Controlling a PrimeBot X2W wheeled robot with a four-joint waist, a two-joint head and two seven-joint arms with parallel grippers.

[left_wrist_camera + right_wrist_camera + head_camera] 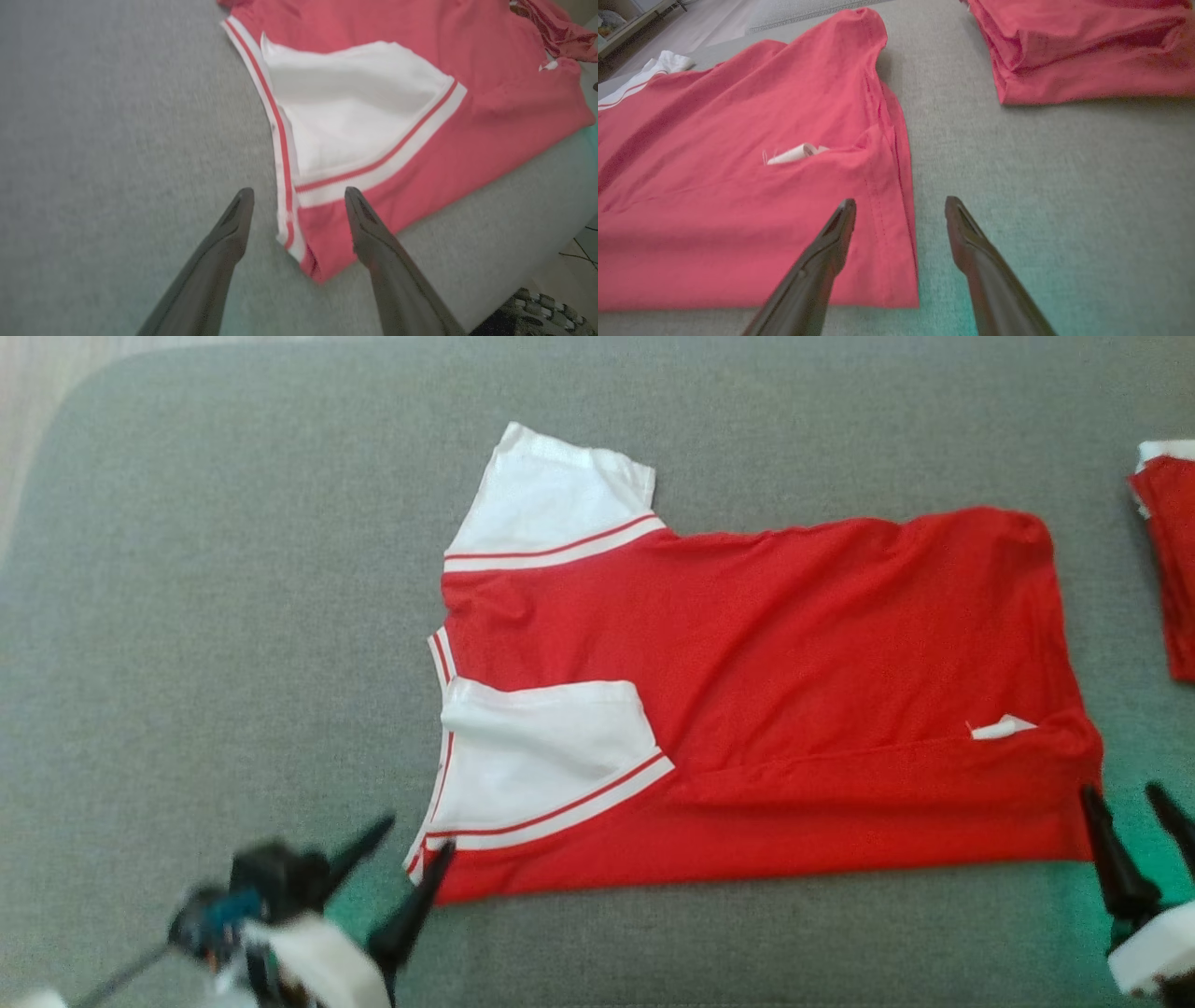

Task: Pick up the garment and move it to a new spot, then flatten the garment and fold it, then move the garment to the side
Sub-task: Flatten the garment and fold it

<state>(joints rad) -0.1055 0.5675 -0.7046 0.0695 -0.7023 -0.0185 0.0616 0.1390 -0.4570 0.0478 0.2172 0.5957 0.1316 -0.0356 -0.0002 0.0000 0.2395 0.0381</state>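
Observation:
The garment (794,653) is a red T-shirt with white sleeves, lying flat on the grey cushion with its near edge folded inward. One white sleeve lies folded over the red body (355,102). A small white label (794,153) pokes out near the hem. My left gripper (415,835) stands open at the shirt's near left corner, its fingers either side of the striped collar edge (285,186). At the near right hem corner (896,261) my right gripper (1130,803) is open, one finger (836,238) over the cloth. Nothing is held.
A second red garment (1167,560) lies folded at the cushion's right edge, also seen ahead of the right gripper as a red pile (1087,46). The grey cushion (233,616) spreads wide to the left. Its front edge drops to the floor (560,280).

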